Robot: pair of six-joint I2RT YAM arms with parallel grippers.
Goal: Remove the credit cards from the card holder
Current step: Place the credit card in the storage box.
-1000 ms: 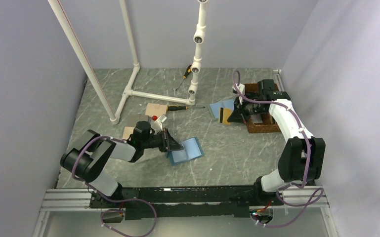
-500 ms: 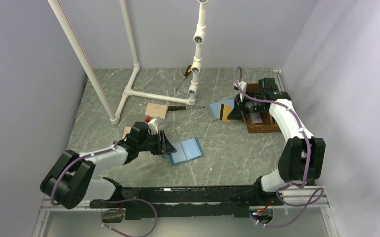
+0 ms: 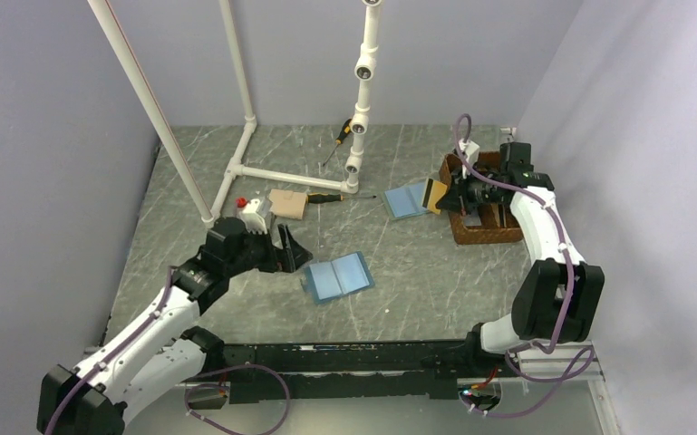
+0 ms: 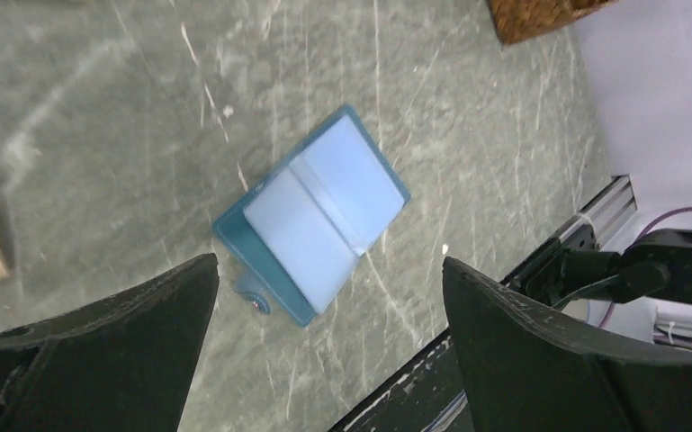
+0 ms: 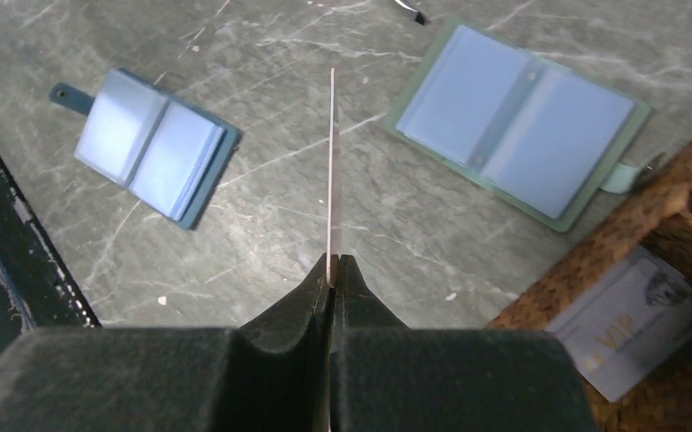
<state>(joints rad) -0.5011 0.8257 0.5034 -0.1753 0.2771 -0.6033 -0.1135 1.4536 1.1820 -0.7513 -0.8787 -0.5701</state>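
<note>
The card holder [image 3: 337, 276] lies open and flat on the table, blue inside with a dark teal rim; it also shows in the left wrist view [image 4: 315, 216] and the right wrist view [image 5: 153, 148]. My left gripper [image 3: 287, 252] [image 4: 328, 263] stands wide open just left of it, holding nothing and touching nothing. At the far right, my right gripper [image 3: 449, 193] [image 5: 333, 261] is shut on a tan credit card [image 3: 434, 194], seen edge-on [image 5: 331, 162], held in the air beside the basket. A silvery grey credit card [image 5: 630, 333] lies in the basket.
A paler blue-grey folder [image 3: 407, 199] [image 5: 522, 121] lies open left of the brown wicker basket [image 3: 498, 234] [image 5: 621, 225]. Tan blocks [image 3: 287, 204], two screwdrivers [image 3: 331, 197] and a white pipe frame [image 3: 236, 172] stand at the back.
My left gripper let go of the card holder, opened wide and drew back to the left. My right gripper carried the tan card rightward towards the basket.
</note>
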